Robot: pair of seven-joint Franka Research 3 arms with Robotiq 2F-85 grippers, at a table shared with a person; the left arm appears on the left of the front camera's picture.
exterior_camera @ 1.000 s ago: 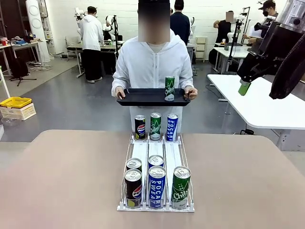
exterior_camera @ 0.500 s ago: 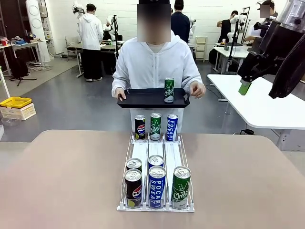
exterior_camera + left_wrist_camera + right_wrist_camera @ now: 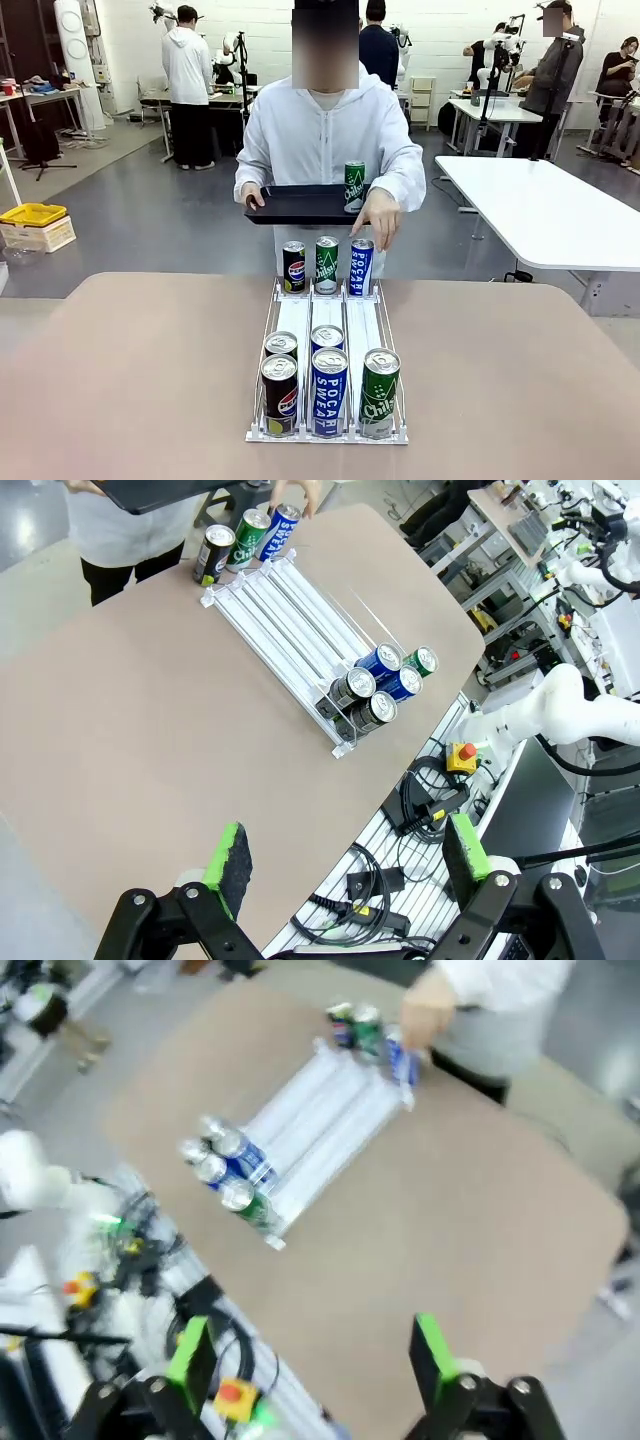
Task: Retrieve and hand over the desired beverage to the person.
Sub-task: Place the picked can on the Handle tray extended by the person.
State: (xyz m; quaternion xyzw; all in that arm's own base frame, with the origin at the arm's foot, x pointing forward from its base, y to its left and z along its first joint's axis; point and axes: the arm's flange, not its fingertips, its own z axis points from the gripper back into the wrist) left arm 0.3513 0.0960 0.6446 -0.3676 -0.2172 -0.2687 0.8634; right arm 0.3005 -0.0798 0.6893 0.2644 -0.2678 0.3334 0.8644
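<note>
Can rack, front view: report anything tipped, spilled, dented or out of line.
Nothing stands out. Every can in the rack stands upright in its lane, no spill; the person's hand is by the far blue can.

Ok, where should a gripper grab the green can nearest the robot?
Grip the green can around its upper body from above, jaws front and back: it stands upright, the blue can crowds its left side, and the front rail of the rack fences its base.

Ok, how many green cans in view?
3 green cans: one on the tray, one mid-lane at the rack's far end, one at its near end, right lane. None seems hidden.
</note>
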